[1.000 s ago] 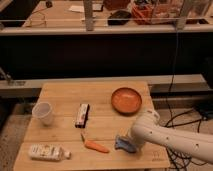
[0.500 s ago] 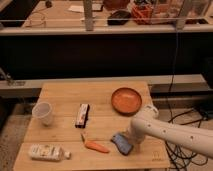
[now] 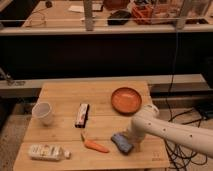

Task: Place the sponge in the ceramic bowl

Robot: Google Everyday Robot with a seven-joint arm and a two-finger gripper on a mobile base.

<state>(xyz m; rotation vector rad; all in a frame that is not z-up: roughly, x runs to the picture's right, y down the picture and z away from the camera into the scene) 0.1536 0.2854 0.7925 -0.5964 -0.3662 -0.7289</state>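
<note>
The blue-grey sponge (image 3: 121,142) lies on the wooden table (image 3: 100,95) near its front edge, right of centre. My white arm reaches in from the right, and its gripper (image 3: 132,139) is down at the sponge's right end, mostly hidden behind the arm's wrist. The ceramic bowl (image 3: 126,99), orange-brown and shallow, stands empty at the table's back right, a short way behind the sponge and the arm.
An orange carrot (image 3: 95,145) lies just left of the sponge. A dark flat bar (image 3: 81,115) sits mid-table, a white cup (image 3: 43,113) at the left, and a white bottle (image 3: 46,152) at the front left corner. Cables hang off the table's right side.
The arm's wrist has swung a little toward the table's middle and sunk slightly. The sponge has shifted a touch to the left with it.
</note>
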